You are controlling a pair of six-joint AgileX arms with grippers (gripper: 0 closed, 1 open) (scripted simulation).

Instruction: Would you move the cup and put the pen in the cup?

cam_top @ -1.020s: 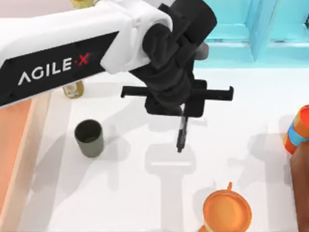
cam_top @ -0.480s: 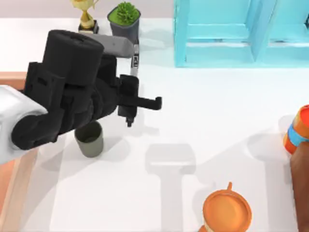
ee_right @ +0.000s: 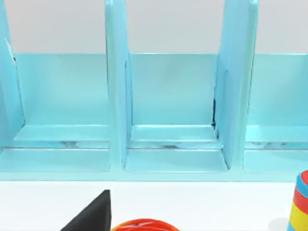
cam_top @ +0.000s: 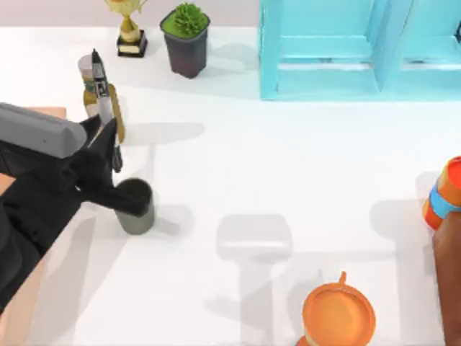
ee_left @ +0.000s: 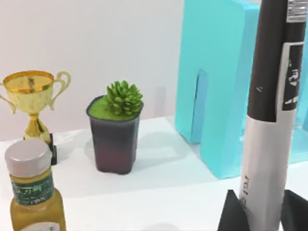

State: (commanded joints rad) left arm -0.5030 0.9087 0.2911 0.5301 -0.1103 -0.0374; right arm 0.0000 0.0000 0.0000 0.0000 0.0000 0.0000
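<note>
Over one cup (cam_top: 135, 209), one pen (cam_top: 106, 115)

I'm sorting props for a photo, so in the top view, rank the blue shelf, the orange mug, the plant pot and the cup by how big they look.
1. Blue shelf
2. Orange mug
3. Plant pot
4. Cup, partly hidden by the left gripper, so its rank is unsure.

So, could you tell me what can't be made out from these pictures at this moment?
- Top view: the left gripper partly covers the cup, so its inside is hidden.
- Top view: part of the pen is hidden among the fingers.
- Left wrist view: the pen is cut off by the upper edge.
- Right wrist view: the right gripper is cut off by the lower edge; one dark finger shows.
</note>
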